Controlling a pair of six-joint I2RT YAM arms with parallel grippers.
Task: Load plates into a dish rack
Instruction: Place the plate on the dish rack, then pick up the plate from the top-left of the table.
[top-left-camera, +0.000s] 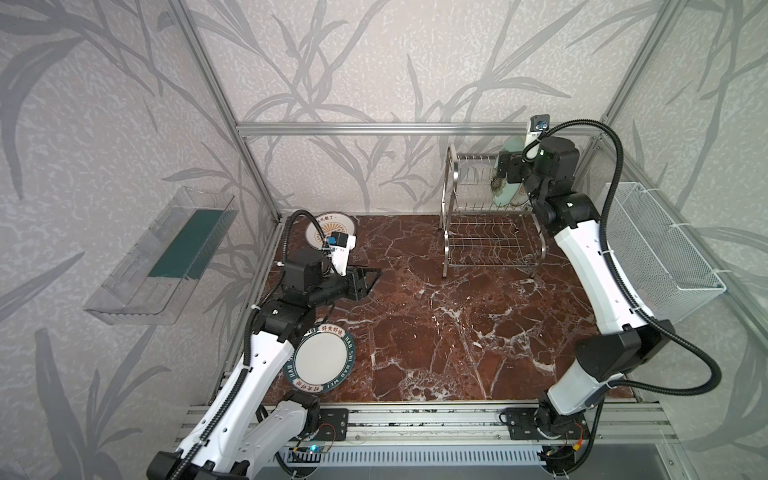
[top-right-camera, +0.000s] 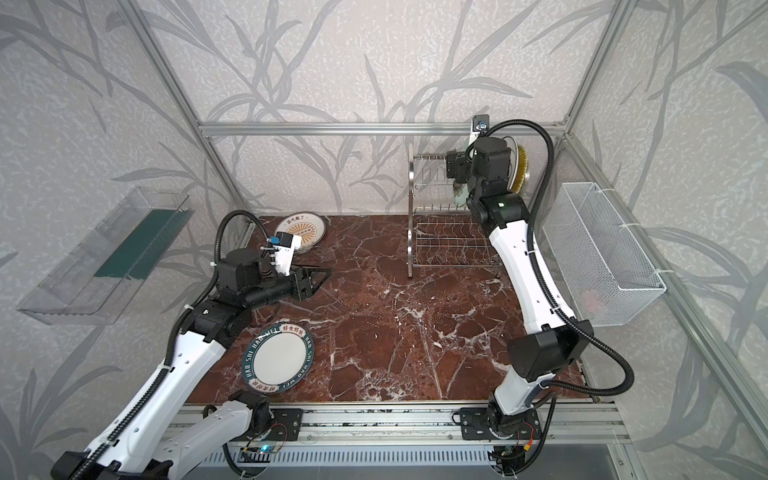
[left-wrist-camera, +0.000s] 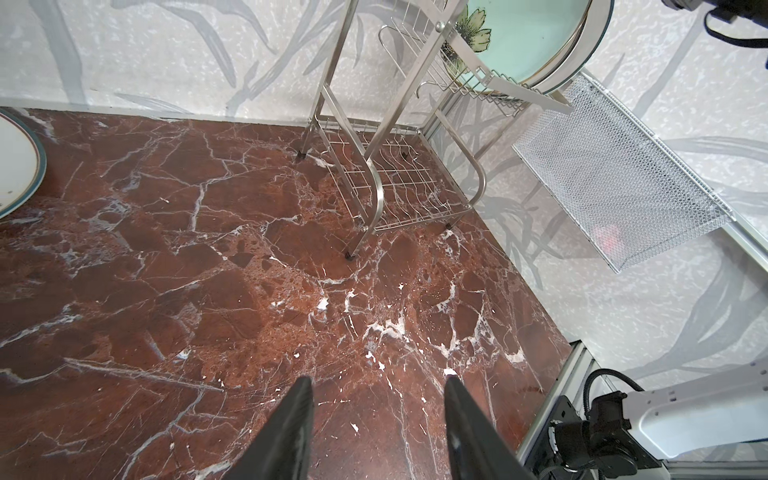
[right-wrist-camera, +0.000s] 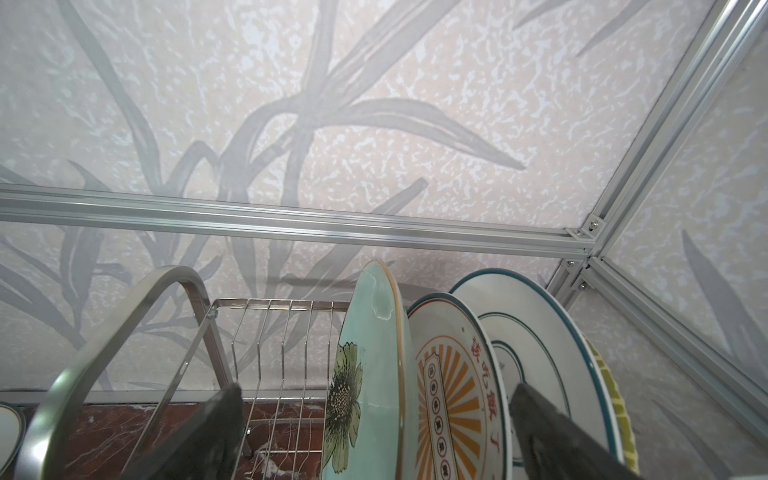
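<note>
Black, spread wide, the right pincer (right-wrist-camera: 376, 388) grips nothing — its jaws straddle the pale green plate (right-wrist-camera: 370, 316) and a sunburst plate (right-wrist-camera: 453, 374), propped upright in the dish rack (top-left-camera: 453, 195) by its upper slot wires, beside two more. Away from the rack, the left pincer (left-wrist-camera: 379, 382) gapes empty — the teal-lettered plate (top-left-camera: 322, 359) waits flat on the worktop (top-left-camera: 457, 332).

Pale green plate (right-wrist-camera: 374, 332) flowered; tabletop (top-left-camera: 457, 332) red-brown marble.

light: bright, even, soft | shadows: faint, smeary ones beside the dish rack (left-wrist-camera: 376, 187) | glare: hot spots on its steel | edges: frame bars (right-wrist-camera: 291, 220) bow slightly, fisheye-ish | focus: nearest stuff in wrist views goes mushy
</note>
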